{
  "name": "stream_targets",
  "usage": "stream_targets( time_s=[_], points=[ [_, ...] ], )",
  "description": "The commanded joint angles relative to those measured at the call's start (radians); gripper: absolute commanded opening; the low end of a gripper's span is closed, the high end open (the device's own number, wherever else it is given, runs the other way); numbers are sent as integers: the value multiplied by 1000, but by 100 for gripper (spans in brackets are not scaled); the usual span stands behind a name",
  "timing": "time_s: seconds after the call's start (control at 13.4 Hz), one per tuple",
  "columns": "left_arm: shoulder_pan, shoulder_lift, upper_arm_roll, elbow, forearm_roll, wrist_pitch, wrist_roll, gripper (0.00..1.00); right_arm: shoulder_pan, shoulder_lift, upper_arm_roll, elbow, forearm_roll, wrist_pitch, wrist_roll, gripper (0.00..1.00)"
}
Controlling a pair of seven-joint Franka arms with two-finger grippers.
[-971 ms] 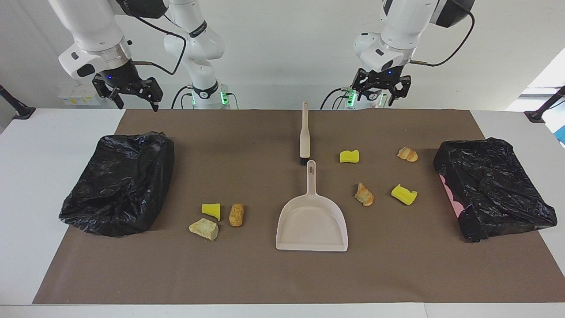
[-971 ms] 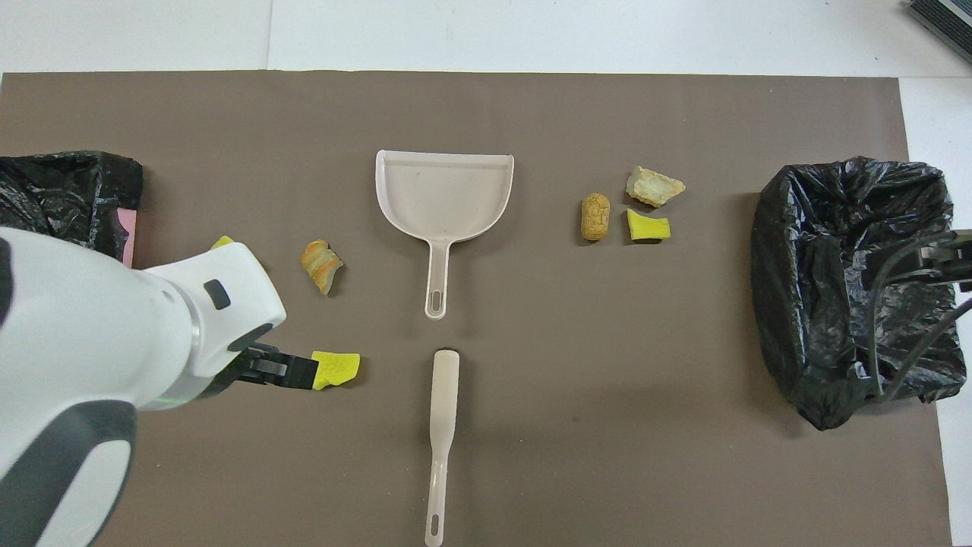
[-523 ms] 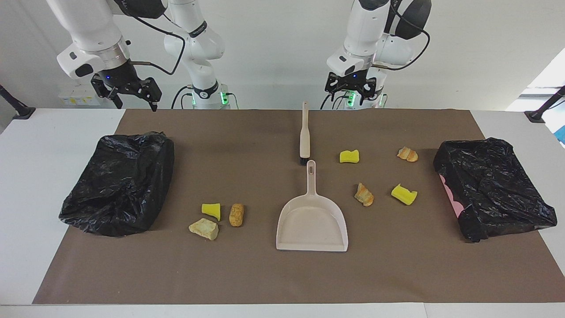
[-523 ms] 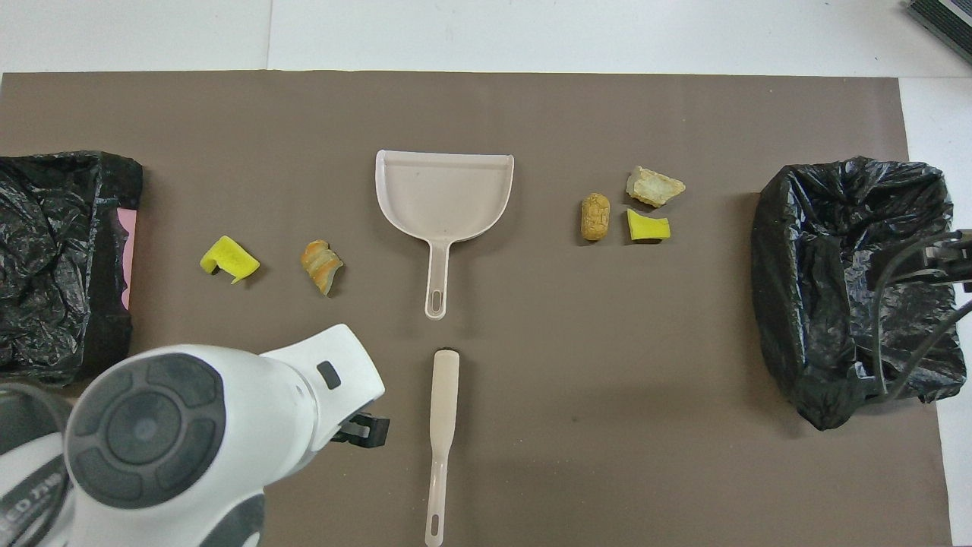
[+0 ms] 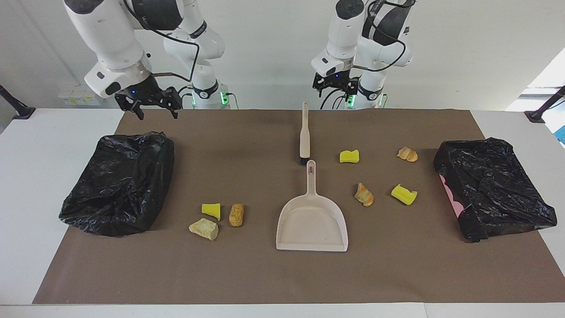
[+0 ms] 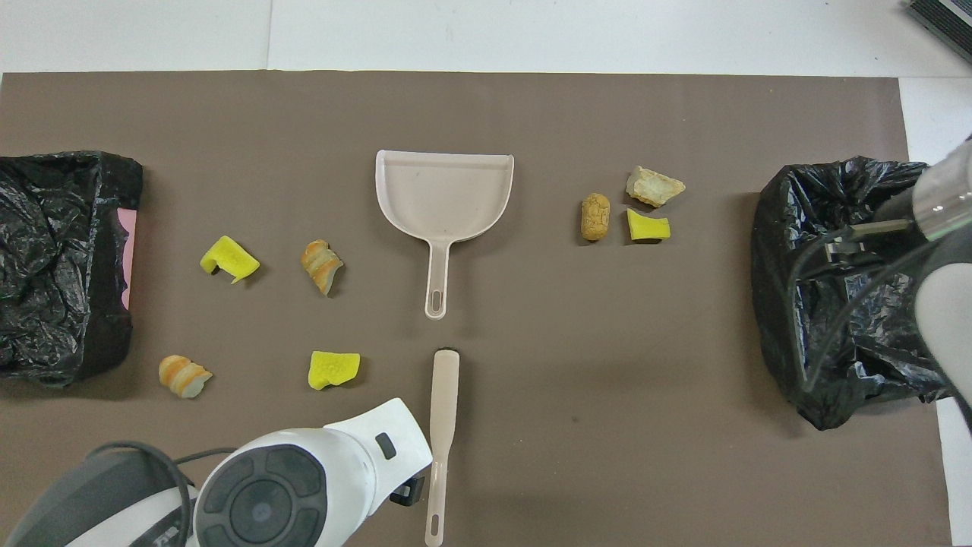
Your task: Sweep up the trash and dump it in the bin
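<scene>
The scraps (image 5: 365, 194) lie spread on the table (image 5: 247, 274) around the dustpan (image 5: 312, 223); probably light, soft. Left hand (image 5: 334, 86) wide, left of the brush (image 5: 304, 134) handle, the place to hold; right hand (image 5: 150, 102) wide.

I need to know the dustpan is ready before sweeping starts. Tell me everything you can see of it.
The dustpan is beige, looks like smooth plastic, and lies flat on the brown mat at mid-table. Its wide open mouth points away from the robots, with low walls on the other sides. Its straight handle, with a hanging slot at the tip, points toward the robots and ends just short of the brush. The pan is empty, and nothing touches it but the mat.
</scene>
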Motion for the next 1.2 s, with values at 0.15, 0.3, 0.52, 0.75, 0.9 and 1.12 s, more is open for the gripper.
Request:
stream_targets(
  time_s=[0.15, 0.3, 0.52, 0.75, 0.9, 1.12],
  points=[
    [-81, -18, 15, -41, -63, 82, -61, 100, 110, 108, 4, 22, 19, 122, 122, 100],
    [-88, -18, 15, -39, -72, 87, -96, 100, 156, 151, 4, 22, 28, 186, 225, 100],
    [-94, 21, 15, -47, -72, 118, -101, 100, 243, 209, 4, 22, 33, 300, 367, 100],
    [-131, 145, 17, -76, -74, 223, -145, 100, 340, 281, 3, 55, 24, 350, 490, 100],
    [-130, 153, 17, -148, -72, 321, -145, 100, 367, 332, 4, 124, 25, 355, 559, 100],
    [-131, 152, 15, -179, -72, 340, -148, 100, 430, 405, 6, 190, 25, 381, 676, 100]
  ],
)
